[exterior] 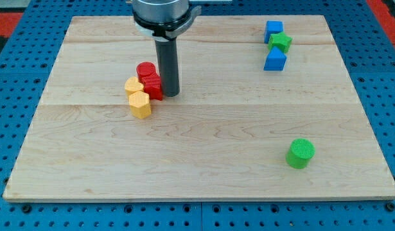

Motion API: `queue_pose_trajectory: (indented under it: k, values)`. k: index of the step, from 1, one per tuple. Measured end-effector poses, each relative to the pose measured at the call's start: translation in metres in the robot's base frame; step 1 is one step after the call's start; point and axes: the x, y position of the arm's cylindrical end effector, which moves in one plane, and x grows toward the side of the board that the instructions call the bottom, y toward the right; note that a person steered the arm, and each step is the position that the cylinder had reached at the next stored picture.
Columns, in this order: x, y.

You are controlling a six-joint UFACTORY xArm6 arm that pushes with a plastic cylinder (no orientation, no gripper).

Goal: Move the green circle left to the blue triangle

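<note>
1. Near the view's bottom right, the green round block (300, 153) sits alone on the pale wooden board (203, 173). This is the green circle from the task.
2. The blue triangle-like block (275, 60) is at the view's top right, well apart from the green round block and above it in the view.
3. A green star-shaped block (280, 42) touches the top of the blue triangle-like block. A blue square block (273, 29) sits just above the star. These three make a short line.
4. My tip (169, 94) is the low end of a straight dark rod. It rests on the board near the middle, toward the view's left.
5. My tip is right beside two red blocks (148, 79), on their right side. It looks like it touches them, but I cannot tell for sure.
6. Two yellow blocks (137, 96) sit just left of and below the red ones, all bunched together.
7. My tip is far from the green round block and the blue triangle-like block.
8. I have no claw, only the rod, so nothing is held.
9. A blue board with holes (17, 64) lies under the wooden board.
</note>
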Motion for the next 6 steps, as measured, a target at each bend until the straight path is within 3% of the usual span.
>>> queue_pose_trajectory:
  k: [1, 3, 4, 5, 6]
  values:
    - [-0.009, 0.01]
    - [-0.005, 0.188]
    - [0.043, 0.254]
    - [0.114, 0.278]
    - [0.144, 0.225]
